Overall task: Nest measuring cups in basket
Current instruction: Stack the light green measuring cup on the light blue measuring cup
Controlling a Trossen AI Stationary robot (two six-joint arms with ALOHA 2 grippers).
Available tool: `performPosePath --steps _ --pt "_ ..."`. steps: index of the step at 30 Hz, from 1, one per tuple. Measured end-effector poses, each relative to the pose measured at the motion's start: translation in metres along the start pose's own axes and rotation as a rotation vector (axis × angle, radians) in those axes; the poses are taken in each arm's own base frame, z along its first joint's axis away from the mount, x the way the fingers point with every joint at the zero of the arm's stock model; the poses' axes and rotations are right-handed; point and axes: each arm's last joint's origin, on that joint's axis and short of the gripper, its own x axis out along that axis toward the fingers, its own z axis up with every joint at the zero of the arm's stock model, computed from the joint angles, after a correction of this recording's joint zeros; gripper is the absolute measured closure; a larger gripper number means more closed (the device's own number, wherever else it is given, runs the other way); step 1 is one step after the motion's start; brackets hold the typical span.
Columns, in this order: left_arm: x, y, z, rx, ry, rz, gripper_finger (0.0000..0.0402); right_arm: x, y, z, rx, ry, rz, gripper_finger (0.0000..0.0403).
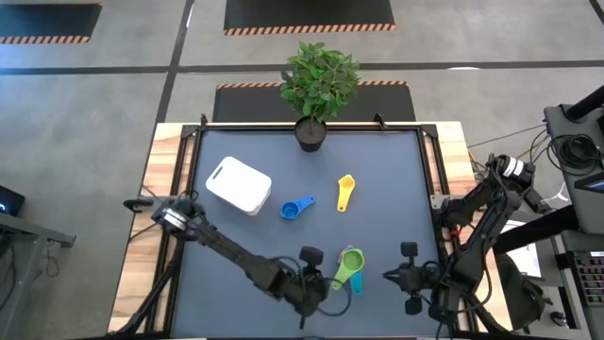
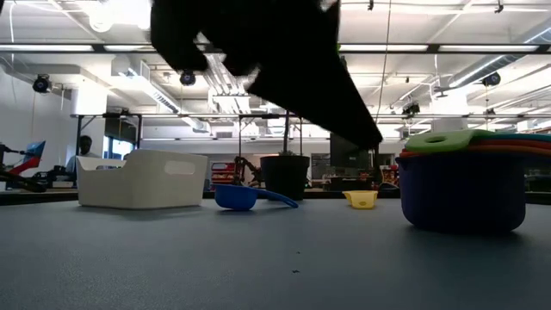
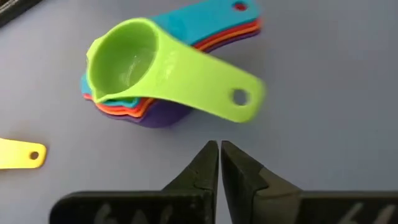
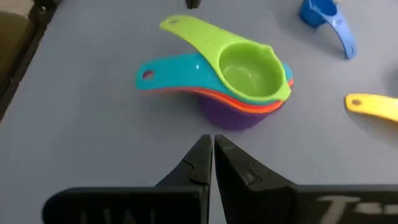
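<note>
Low centre of the high view: nested stack of plastic measuring cups (image 1: pixel 349 267), green on top, handles fanned toward lower left. Left claw (image 1: pixel 310 274), closed, empty, sits just beside it; right claw (image 1: pixel 408 277), likewise closed, farther. White plastic basket (image 1: pixel 238 184) upper left.

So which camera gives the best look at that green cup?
The left wrist view: the green cup is in the upper part of the frame, topping the stacked cups, handle and hole clear. The right wrist view shows it nearly as well, the high view only small, and the low view just its rim edge-on.
</note>
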Motion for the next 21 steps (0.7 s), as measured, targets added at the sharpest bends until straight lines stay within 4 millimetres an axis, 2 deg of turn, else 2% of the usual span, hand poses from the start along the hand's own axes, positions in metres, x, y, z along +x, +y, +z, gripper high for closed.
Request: performPosePath --steps 7,21 --pt "0.008 0.013 -0.001 -0.012 0.006 -0.013 0.0401 0.002 -0.002 -0.003 0.019 0.003 -0.009 0.0394" --pt "0.023 0.012 0.003 -0.06 -0.072 -0.084 0.0402 0.002 -0.002 -0.003 0.021 0.001 -0.008 0.0394"
